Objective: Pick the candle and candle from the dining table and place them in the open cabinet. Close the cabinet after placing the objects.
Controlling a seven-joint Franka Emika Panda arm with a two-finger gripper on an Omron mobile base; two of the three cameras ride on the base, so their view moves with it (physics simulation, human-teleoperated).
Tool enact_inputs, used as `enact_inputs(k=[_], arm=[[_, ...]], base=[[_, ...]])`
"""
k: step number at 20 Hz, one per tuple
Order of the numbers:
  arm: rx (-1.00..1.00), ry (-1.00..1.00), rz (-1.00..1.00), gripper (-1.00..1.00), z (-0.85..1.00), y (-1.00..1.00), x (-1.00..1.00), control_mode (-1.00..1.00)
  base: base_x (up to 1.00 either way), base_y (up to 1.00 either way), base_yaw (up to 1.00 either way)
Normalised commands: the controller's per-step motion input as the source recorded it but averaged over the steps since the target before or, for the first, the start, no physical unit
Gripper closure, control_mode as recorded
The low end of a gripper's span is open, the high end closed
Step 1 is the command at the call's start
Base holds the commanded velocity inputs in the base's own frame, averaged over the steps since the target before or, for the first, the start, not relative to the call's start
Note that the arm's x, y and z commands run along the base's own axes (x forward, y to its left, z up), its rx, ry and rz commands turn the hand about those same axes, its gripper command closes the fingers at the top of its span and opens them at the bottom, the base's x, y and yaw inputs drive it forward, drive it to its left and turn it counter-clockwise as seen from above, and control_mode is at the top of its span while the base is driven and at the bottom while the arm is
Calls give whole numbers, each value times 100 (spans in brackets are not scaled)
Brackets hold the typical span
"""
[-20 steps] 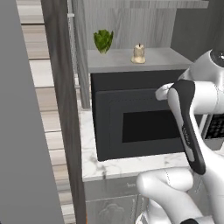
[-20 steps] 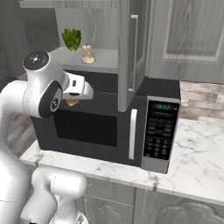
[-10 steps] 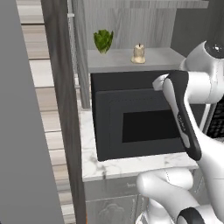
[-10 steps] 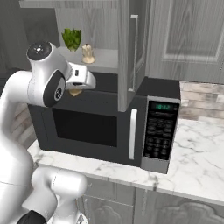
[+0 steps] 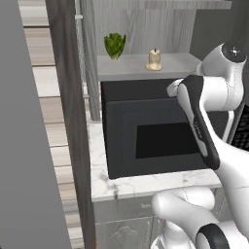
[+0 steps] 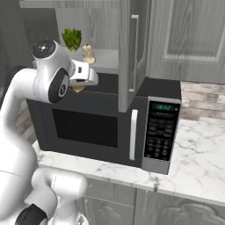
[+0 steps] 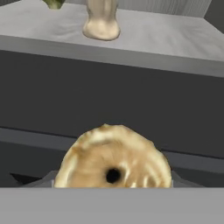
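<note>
A black microwave (image 6: 105, 118) fills the middle of the right base frame, its keypad panel (image 6: 160, 134) at centre right. It stands on a white marble counter (image 6: 197, 162) at lower right. A small green plant (image 5: 115, 45) sits at upper centre of the left base frame.

Tan-gold candle (image 7: 113, 159) showing mottled cream w/ dark centre hole. Cream candle (image 5: 154, 60) sitting on pale grey shelf (image 5: 131, 66); green leafy plant (image 5: 115, 45) at its 9 o'clock. Microwave (image 6: 101, 121) showing black. Cabinet door (image 6: 131, 44) showing grey wood-grain. Counter (image 6: 200, 165) showing white marble, grey veins.
</note>
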Motion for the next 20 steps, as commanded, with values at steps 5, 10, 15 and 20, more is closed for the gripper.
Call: enact_inputs(k=[5, 10, 15, 20], arm=[[0, -4, 0, 100, 0, -2, 16, -100], [0, -5, 0, 100, 0, -2, 21, -100], [0, -1, -1, 100, 17, -14, 33, -100], [0, 0, -2, 100, 38, -15, 34, -100]], base=[[0, 0, 0], [0, 0, 0], [0, 0, 0], [0, 0, 0]])
